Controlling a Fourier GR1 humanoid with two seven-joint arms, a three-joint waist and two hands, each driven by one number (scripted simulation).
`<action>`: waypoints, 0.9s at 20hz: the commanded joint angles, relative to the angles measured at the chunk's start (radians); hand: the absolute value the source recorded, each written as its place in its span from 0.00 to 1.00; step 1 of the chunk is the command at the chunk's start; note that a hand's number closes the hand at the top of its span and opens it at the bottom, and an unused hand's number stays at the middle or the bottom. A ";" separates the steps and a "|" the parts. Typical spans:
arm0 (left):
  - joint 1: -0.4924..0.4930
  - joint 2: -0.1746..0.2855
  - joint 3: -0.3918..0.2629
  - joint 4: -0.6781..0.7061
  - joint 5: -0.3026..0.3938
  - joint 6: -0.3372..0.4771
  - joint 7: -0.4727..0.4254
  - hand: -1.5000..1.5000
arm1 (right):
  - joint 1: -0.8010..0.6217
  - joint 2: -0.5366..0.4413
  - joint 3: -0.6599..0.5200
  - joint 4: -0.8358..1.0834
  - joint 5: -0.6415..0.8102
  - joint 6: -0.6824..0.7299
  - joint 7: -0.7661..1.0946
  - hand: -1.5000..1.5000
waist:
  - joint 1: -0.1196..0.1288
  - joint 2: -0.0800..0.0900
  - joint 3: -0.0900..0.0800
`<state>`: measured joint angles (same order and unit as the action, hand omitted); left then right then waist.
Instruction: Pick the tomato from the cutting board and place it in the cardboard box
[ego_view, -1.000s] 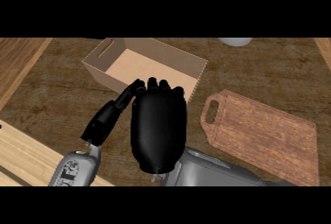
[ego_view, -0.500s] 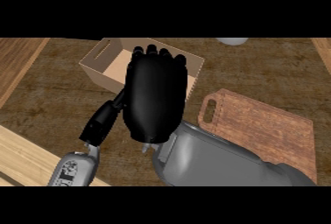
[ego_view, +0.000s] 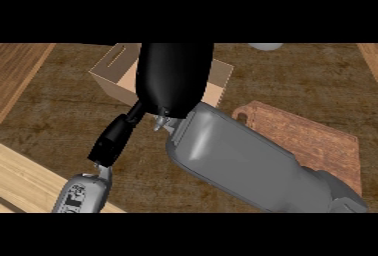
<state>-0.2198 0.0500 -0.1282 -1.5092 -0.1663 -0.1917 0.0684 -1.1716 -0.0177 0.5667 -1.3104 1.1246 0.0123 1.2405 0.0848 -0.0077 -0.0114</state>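
Two robot hands are showing: the black right robot hand (ego_view: 173, 75) is hovering over one open brown cardboard box (ego_view: 114, 85), its grip impossible to tell. The left robot hand (ego_view: 111, 142) is resting straight-fingered. One brown wooden cutting board (ego_view: 310, 140) is lying just beside the box on the counter (ego_view: 59, 125), and the tomato is staying hidden.

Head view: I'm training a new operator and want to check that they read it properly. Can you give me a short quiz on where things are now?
1. True or false: a tomato shows on the bare part of the cutting board.
2. The right hand hangs over: A the cutting board; B the cardboard box; C a plate.
3. Fill in: in this view the cutting board lies to the box's ____ .

Key: 1 false; 2 B; 3 right.
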 joint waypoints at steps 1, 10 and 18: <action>-0.014 -0.014 -0.007 0.006 -0.013 0.016 0.009 0.50 | -0.092 0.017 -0.022 0.091 -0.017 -0.047 0.246 1.00 | -0.012 0.012 0.008; -0.040 -0.010 0.019 0.019 -0.002 0.009 0.010 0.50 | -0.105 0.017 -0.042 0.349 -0.057 -0.117 0.143 1.00 | -0.021 0.020 0.009; -0.006 0.007 0.023 -0.023 0.008 -0.021 0.007 0.50 | 0.012 0.017 -0.080 0.495 -0.086 -0.322 0.091 1.00 | 0.001 0.027 0.010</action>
<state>-0.2345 0.0482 -0.1029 -1.5171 -0.1594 -0.2048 0.0748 -1.2282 -0.0131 0.4889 -0.8697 1.0550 -0.1224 1.1688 0.0816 -0.0020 -0.0069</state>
